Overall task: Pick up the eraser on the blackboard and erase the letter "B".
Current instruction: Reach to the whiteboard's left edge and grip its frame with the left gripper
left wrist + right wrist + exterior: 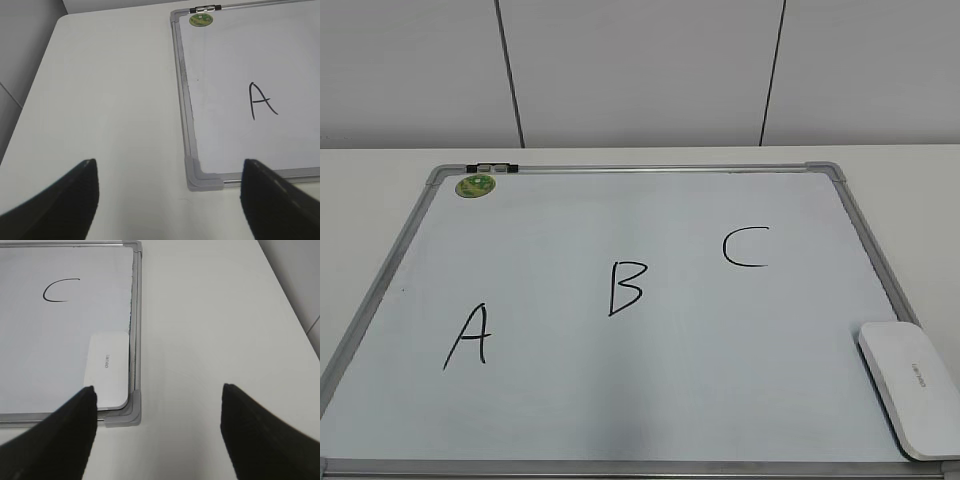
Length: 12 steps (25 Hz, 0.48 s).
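Note:
The blackboard is a white dry-erase board with a silver frame, lying flat on the table. The letter "B" is drawn in black at its middle, between "A" and "C". The eraser is a white glossy block at the board's near right corner; it also shows in the right wrist view. My left gripper is open and empty over the table by the board's near left corner. My right gripper is open and empty beside the near right corner, just right of the eraser.
A round green sticker sits at the board's far left corner, next to a small black clip on the frame. The white table extends left of the board and also right of it. A panelled wall stands behind.

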Motion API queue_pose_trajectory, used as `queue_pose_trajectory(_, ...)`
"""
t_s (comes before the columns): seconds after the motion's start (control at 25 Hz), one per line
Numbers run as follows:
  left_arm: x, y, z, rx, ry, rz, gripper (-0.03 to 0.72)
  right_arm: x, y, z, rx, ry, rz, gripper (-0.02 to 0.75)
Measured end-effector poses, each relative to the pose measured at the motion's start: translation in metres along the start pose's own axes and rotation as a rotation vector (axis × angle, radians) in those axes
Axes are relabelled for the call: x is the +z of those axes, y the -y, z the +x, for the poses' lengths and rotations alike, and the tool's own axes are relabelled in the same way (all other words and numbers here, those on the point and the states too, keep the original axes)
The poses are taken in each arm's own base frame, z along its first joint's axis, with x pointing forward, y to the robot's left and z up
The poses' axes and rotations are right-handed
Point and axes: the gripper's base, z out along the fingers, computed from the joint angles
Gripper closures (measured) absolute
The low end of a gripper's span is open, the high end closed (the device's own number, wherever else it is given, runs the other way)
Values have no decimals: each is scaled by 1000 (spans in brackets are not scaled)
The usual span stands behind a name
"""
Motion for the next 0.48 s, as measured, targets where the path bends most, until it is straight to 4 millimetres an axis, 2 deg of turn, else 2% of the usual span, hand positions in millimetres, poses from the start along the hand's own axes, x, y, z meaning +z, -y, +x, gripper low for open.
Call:
queue_pose_trajectory(0.16,0,0,0,0,0,0,44,0,0,0,0,0,0,147)
queue_pose_trajectory(0.36,0,0,0,0,0,0,118,0,0,0,0,0,0,147)
queue_pose_trajectory(0.48,0,0,0,0,0,0,132,0,0,0,0,0,0,147)
